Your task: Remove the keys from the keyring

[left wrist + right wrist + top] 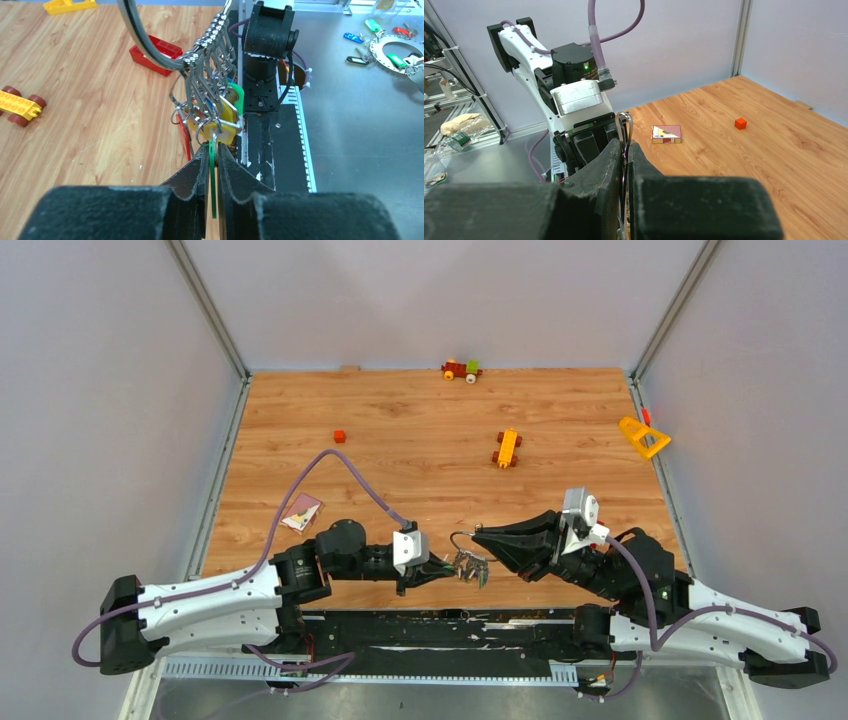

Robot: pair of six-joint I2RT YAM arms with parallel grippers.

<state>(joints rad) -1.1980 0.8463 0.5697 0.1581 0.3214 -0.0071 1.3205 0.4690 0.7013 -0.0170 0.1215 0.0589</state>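
Note:
The keyring (462, 537) is a thin silver wire loop held above the table's near edge between my two grippers. Its wire (145, 42) carries several small silver rings and the keys (212, 107) with yellow, green, red and blue tags. The bunch of keys (471, 567) hangs below the loop. My left gripper (213, 150) is shut on a green key tag (213, 180) at the bottom of the bunch. My right gripper (625, 145) is shut on the keyring wire (626, 120), which rises between its fingertips. It shows in the top view (478, 534) right of the loop.
On the wood lie a card pack (301, 511), a small red cube (339, 436), a yellow toy car (507, 448), a brick vehicle (461, 370) and a yellow triangle piece (643, 437). More tagged keys (387, 47) lie on the metal bench on the near side of the table.

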